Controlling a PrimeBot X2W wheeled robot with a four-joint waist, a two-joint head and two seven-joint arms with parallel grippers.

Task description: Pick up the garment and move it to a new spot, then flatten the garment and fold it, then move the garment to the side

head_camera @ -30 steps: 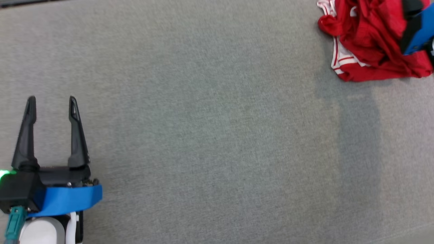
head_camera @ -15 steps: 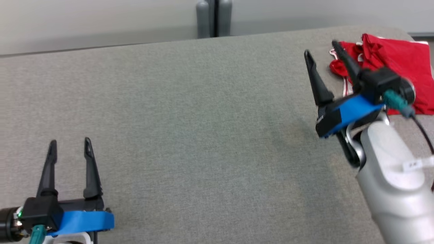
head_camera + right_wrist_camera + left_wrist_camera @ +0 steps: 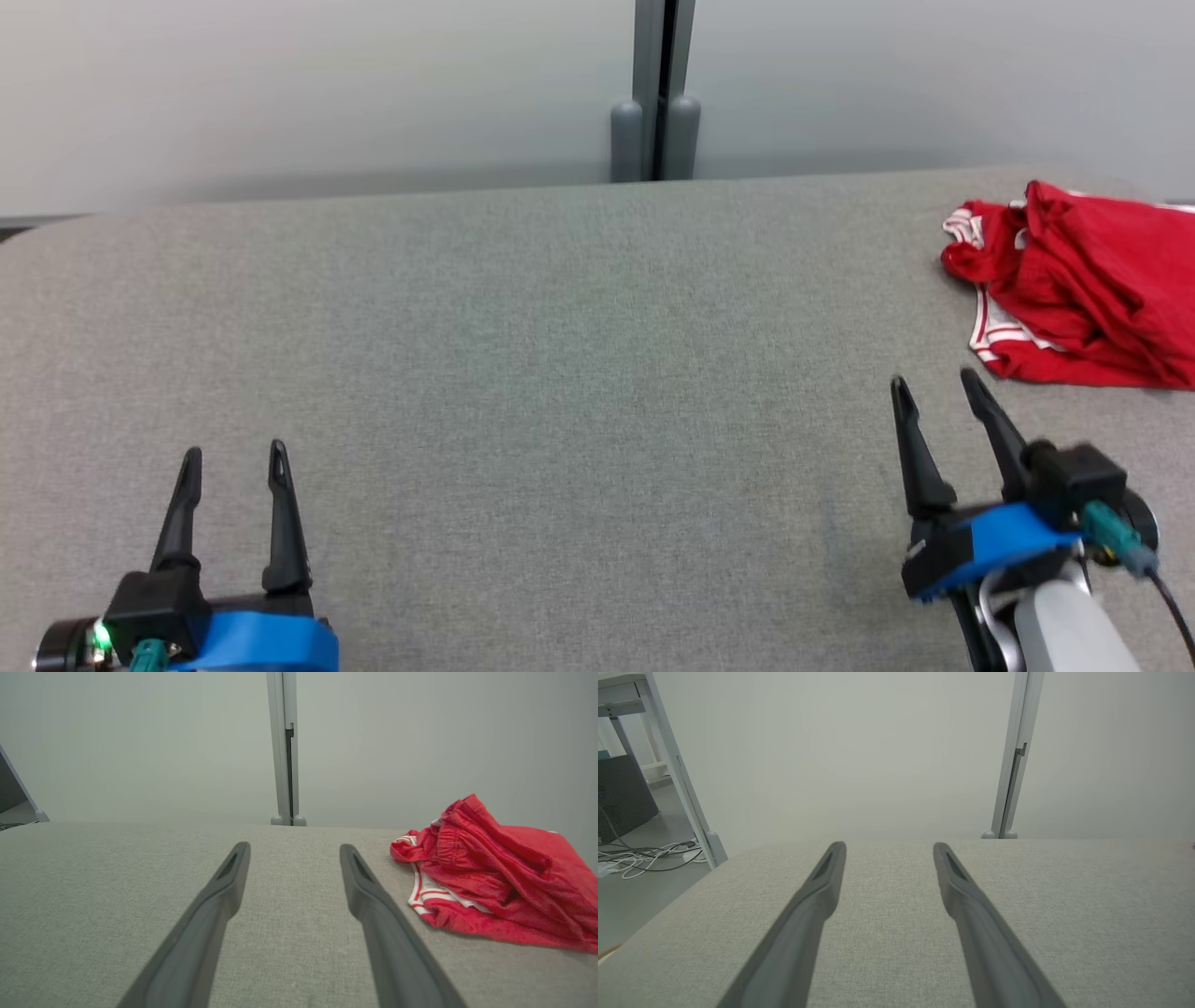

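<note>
The garment (image 3: 1083, 299) is a crumpled red piece with white striped trim, lying in a heap at the far right of the grey table (image 3: 579, 373). In the right wrist view the garment (image 3: 490, 891) lies to the right of the fingers, apart from them. My right gripper (image 3: 934, 383) stands open at the lower right, a little short of the heap, with nothing between its fingers. At the lower left my left gripper (image 3: 233, 453) is open and empty too, far from the cloth. The left gripper (image 3: 887, 847) points across bare table.
A pale wall with a grey vertical post (image 3: 658, 93) stands behind the table's far edge. Off the table's left side are a shelf frame (image 3: 677, 774) and loose cables (image 3: 649, 856) on the floor. Wide bare cloth surface lies between the two grippers.
The head camera has tilted up, so the far edge and wall show. My right gripper has drawn back from the garment toward the near right. The garment stays in its heap.
</note>
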